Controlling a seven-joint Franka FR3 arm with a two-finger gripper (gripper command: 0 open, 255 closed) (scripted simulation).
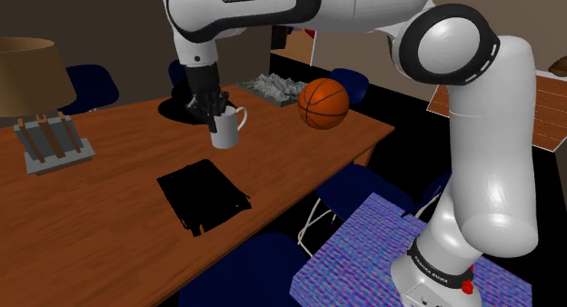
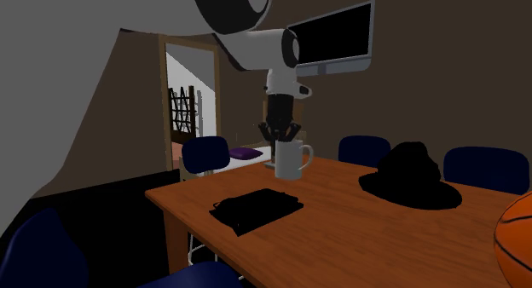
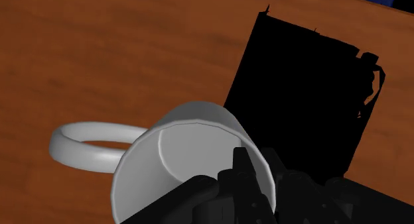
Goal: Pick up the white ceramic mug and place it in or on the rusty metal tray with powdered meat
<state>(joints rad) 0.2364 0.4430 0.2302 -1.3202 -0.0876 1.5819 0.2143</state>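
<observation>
A white mug (image 1: 228,129) hangs slightly tilted just above the wooden table (image 1: 109,232), and my gripper (image 1: 212,111) is shut on its rim. From the second exterior view the mug (image 2: 291,159) sits under the gripper (image 2: 282,135) with its handle toward that view's right. At the wrist, one finger (image 3: 243,168) reaches inside the mug (image 3: 179,150) while the handle (image 3: 83,144) sticks out sideways. A flat black rectangular tray (image 1: 203,199) lies on the table nearer the front edge, short of the mug; it also appears as the black tray (image 2: 257,209) and the black tray (image 3: 302,103).
A basketball (image 1: 323,103) rests near the table's corner beside a grey crumpled pile (image 1: 273,85). A lamp (image 1: 32,74) on a grey base (image 1: 56,153) stands at the shoulder view's left. A black hat (image 2: 413,177) lies behind the mug. Blue chairs (image 2: 205,152) ring the table.
</observation>
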